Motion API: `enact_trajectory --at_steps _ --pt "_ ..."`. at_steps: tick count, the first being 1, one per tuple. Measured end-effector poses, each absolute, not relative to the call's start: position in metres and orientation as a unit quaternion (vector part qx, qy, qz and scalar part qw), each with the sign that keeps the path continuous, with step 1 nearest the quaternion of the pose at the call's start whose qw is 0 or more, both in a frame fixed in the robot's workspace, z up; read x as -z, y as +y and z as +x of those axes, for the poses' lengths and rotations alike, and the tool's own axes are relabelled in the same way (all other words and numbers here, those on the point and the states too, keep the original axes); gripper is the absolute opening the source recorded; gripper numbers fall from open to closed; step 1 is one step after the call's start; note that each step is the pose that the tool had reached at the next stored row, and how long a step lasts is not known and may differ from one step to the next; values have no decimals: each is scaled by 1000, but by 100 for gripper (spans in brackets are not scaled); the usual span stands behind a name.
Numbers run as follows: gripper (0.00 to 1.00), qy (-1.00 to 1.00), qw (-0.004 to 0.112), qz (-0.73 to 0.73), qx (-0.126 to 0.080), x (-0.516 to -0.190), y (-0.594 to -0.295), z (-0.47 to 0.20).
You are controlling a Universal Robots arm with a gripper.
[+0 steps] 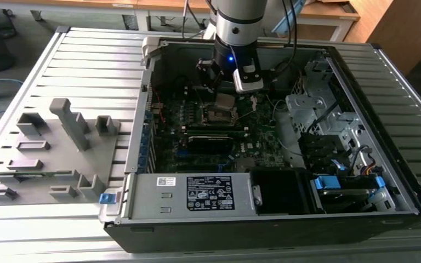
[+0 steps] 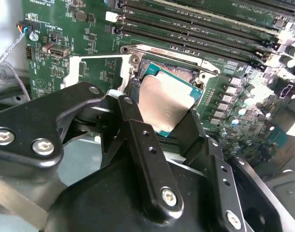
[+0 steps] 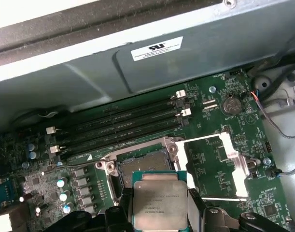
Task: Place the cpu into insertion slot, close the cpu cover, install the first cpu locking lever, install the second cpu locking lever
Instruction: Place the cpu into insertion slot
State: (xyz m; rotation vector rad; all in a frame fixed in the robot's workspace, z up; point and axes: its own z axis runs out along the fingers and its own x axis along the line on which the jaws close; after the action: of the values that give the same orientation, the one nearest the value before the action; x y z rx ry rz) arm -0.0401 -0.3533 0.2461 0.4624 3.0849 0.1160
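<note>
My gripper (image 2: pixel 161 110) is shut on the cpu (image 2: pixel 167 102), a flat silver-grey square chip pinched at two opposite edges by the black fingers (image 2: pixel 133 116). In the first wrist view the cpu (image 3: pixel 159 197) hangs just in front of the insertion slot (image 3: pixel 143 164), a square black socket with a metal rim, lying uncovered on the green board. The cpu cover (image 3: pixel 219 166), a shiny silver frame, is swung open flat beside the socket. In the exterior view the gripper (image 1: pixel 226 97) reaches down into the open computer case, holding the cpu (image 1: pixel 226 102) just above the insertion slot (image 1: pixel 218 115).
Long black memory slots (image 3: pixel 123 126) run beside the socket, close to the case wall (image 3: pixel 152 72). A coin battery (image 3: pixel 230 104) and loose cables (image 3: pixel 277 113) lie past the cover. The power supply (image 1: pixel 195 193) and drive bays (image 1: pixel 342 186) fill the case's near end. A grey fixture plate (image 1: pixel 50 150) lies outside at the exterior view's left.
</note>
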Motion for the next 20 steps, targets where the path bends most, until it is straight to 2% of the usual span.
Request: enact_trajectory --at_steps 20 --pt "54 955 16 295 -35 -244 -353 -40"
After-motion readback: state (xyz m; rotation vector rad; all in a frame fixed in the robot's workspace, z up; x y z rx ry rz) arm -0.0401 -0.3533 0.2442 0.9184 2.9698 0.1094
